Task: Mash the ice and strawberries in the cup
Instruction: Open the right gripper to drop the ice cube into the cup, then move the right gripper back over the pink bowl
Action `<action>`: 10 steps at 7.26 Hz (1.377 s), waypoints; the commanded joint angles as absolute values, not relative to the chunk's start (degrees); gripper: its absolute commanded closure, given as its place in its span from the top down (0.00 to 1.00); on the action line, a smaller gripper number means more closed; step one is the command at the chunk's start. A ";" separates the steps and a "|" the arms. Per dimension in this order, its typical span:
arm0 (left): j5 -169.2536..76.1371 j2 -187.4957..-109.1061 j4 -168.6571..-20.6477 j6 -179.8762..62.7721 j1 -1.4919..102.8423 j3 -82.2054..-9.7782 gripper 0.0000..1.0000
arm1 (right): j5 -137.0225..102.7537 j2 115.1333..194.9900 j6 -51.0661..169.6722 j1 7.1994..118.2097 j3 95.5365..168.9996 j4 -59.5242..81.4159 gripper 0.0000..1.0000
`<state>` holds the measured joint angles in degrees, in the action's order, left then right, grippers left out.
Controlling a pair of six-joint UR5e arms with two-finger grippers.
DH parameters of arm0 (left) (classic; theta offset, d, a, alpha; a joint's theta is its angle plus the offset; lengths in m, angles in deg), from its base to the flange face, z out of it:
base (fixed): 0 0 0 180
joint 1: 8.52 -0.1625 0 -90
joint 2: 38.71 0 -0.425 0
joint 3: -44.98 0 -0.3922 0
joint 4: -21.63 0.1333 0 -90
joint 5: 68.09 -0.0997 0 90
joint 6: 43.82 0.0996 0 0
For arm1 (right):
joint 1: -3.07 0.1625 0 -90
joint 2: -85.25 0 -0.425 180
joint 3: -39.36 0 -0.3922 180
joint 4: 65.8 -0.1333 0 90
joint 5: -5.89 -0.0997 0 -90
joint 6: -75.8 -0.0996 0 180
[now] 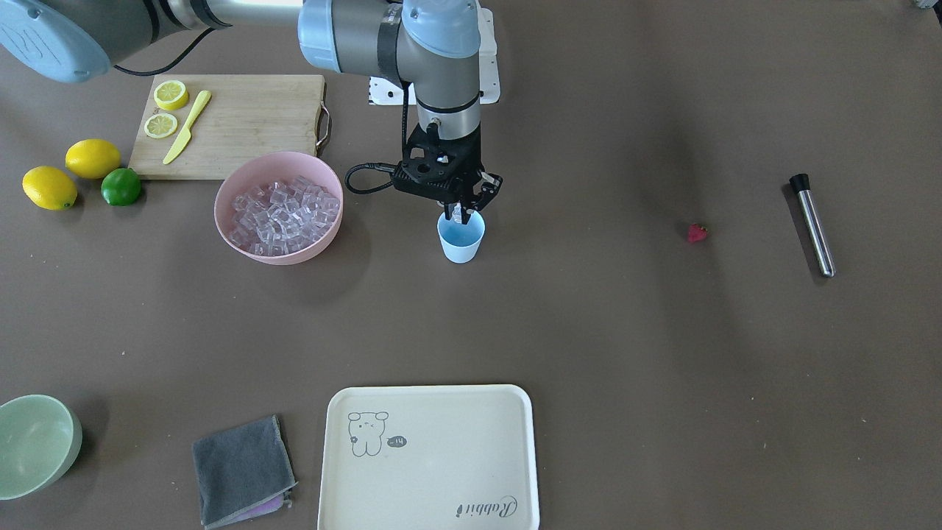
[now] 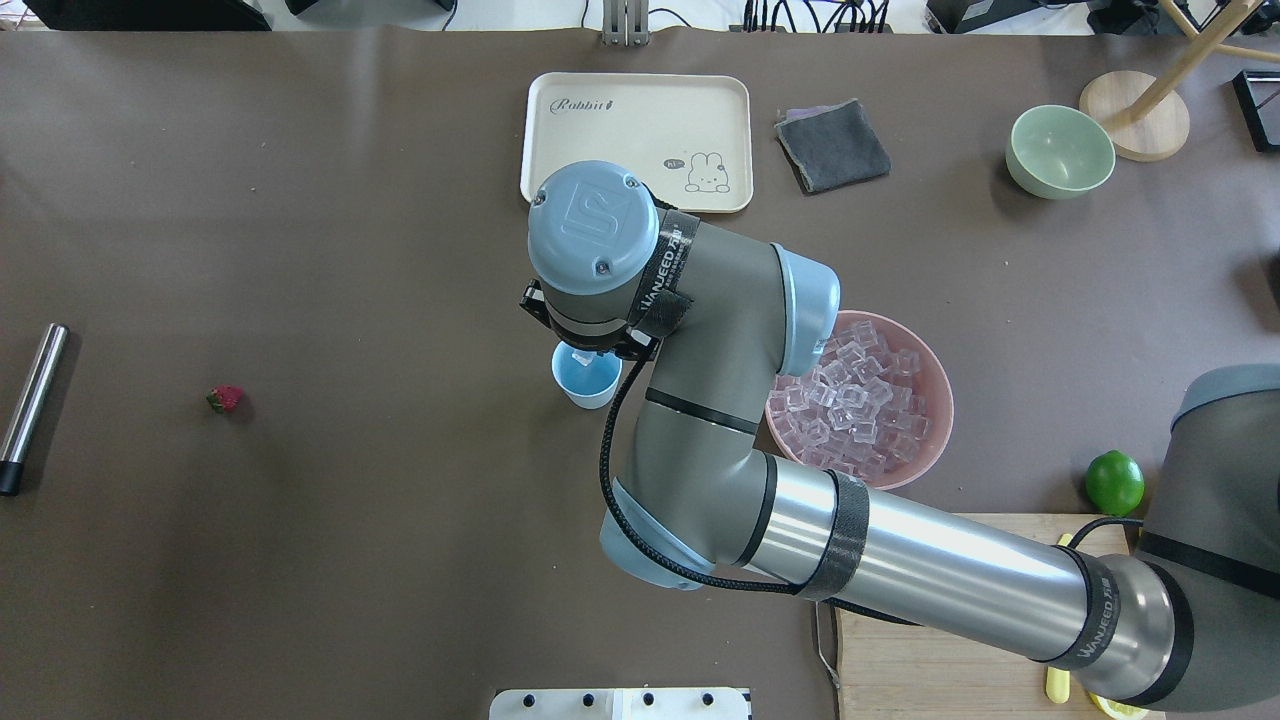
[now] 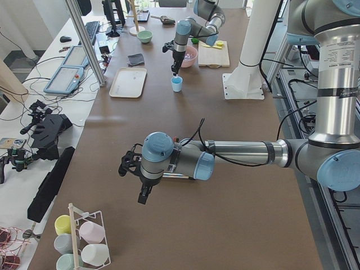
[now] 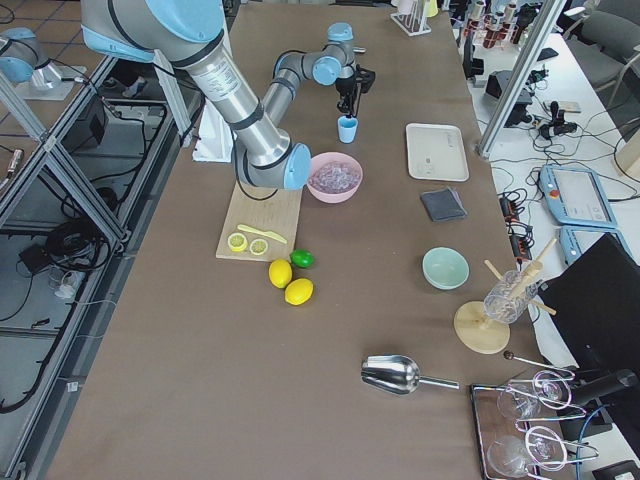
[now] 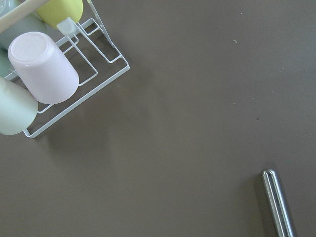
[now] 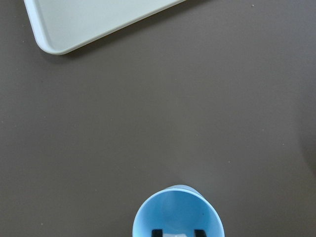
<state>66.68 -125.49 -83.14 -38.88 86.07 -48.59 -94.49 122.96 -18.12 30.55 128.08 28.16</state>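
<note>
Hovering straight down over the mouth of the small light blue plastic tumbler (image 1: 461,246), the right arm's black two-finger claw (image 1: 460,213) has its tips pinched on one small clear ice cube (image 2: 579,356), at or just inside the rim. The tumbler stands upright mid-table and looks otherwise bare inside. Seen from the operators' side, the wide pink bowl (image 1: 280,255) heaped with clear ice cubes (image 1: 283,217) sits close at its 9 o'clock. The little red strawberry (image 1: 697,233) lies alone well off at 3 o'clock, with the steel muddler rod with black tip (image 1: 815,230) beyond it. The left claw (image 3: 142,197) hangs far down the table; I can't tell whether it is open or closed. Risks, as I judge them: the tumbler is light and barely weighted, so a fingertip catching the rim could tip or skate it. A cube released off-centre could bounce off the rim. The slick cube may also slip early.
</note>
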 commanded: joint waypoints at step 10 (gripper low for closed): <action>66.73 -124.84 -83.23 -38.90 86.05 -48.54 0.99 | -101.50 150.09 10.01 38.39 150.70 26.66 0.62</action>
<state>66.73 -124.88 -83.22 -38.89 86.05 -48.68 -100.17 146.89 3.82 37.22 148.20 26.51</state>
